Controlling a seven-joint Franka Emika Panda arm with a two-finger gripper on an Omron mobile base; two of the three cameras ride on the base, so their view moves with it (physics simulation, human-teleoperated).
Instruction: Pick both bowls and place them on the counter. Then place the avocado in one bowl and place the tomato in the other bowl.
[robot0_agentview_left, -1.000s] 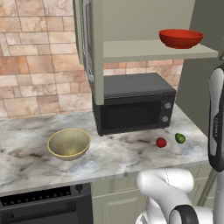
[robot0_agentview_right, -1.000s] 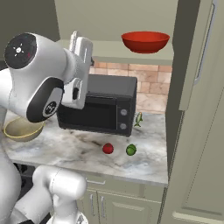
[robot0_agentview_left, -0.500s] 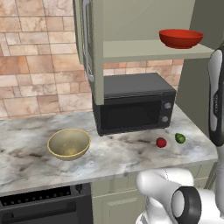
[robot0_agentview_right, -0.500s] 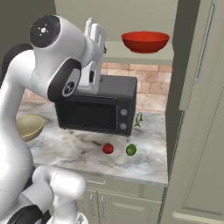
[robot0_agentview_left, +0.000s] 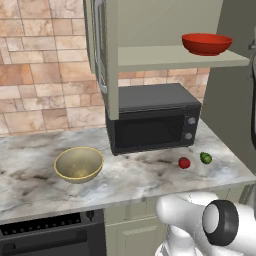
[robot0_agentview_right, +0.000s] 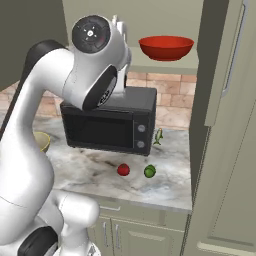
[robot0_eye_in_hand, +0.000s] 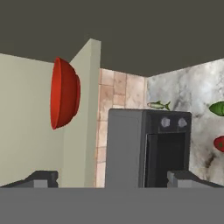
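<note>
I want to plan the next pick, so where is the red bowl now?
The red bowl sits on the open shelf above the microwave, toward its right end in the left base view.

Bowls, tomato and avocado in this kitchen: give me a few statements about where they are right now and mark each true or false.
1. The red bowl sits on the shelf above the microwave. True.
2. The tan bowl is inside the microwave. False: it stands on the counter, left of the microwave.
3. The tomato and the avocado lie side by side on the counter, apart from each other. True.
4. The avocado is already in the tan bowl. False: it lies on the bare counter in front of the microwave.
5. The fingers are closed on the red bowl. False: they stand wide apart, holding nothing, with the bowl ahead of them.
</note>
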